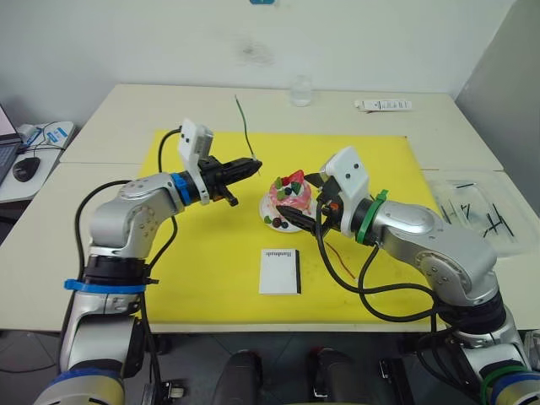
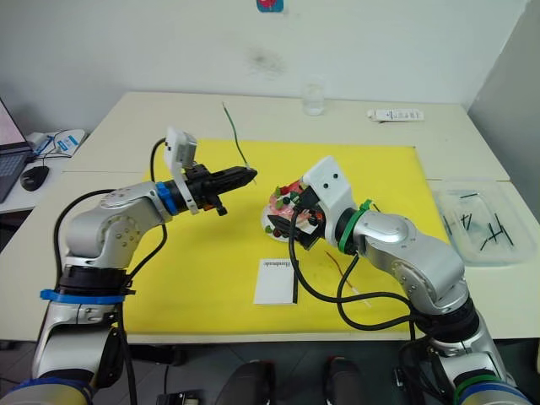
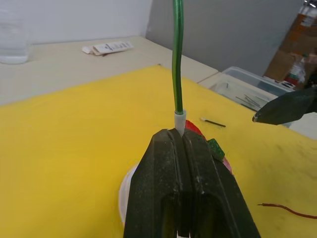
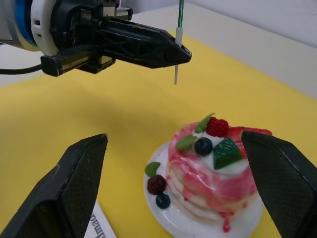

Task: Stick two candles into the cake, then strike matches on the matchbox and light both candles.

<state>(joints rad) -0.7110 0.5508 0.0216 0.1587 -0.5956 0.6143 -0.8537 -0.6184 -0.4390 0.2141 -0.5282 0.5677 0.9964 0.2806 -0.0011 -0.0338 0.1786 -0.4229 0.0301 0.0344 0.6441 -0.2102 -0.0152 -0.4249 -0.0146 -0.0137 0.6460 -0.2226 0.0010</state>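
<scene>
The pink cake (image 1: pixel 289 196) with berries sits on its small white plate in the middle of the yellow mat (image 1: pixel 202 270). My left gripper (image 1: pixel 251 167) is shut on the pale lower end of the green candle (image 1: pixel 243 126), which it holds upright just left of the cake and above the mat. In the right wrist view the candle's bare tip (image 4: pixel 175 74) pokes out below the shut fingers. My right gripper (image 4: pixel 173 138) is open, with one finger on each side of the cake. On the mat, the dark red candle (image 1: pixel 337 257) lies under my right arm. The white matchbox (image 1: pixel 281 271) lies in front of the cake.
A clear tray (image 1: pixel 498 240) holding several dark matches (image 1: pixel 472 211) stands at the right, off the mat. One match (image 3: pixel 213 122) lies on the mat to the right of the cake. A glass (image 1: pixel 301 89) and a white packet (image 1: pixel 383 105) are at the table's far edge.
</scene>
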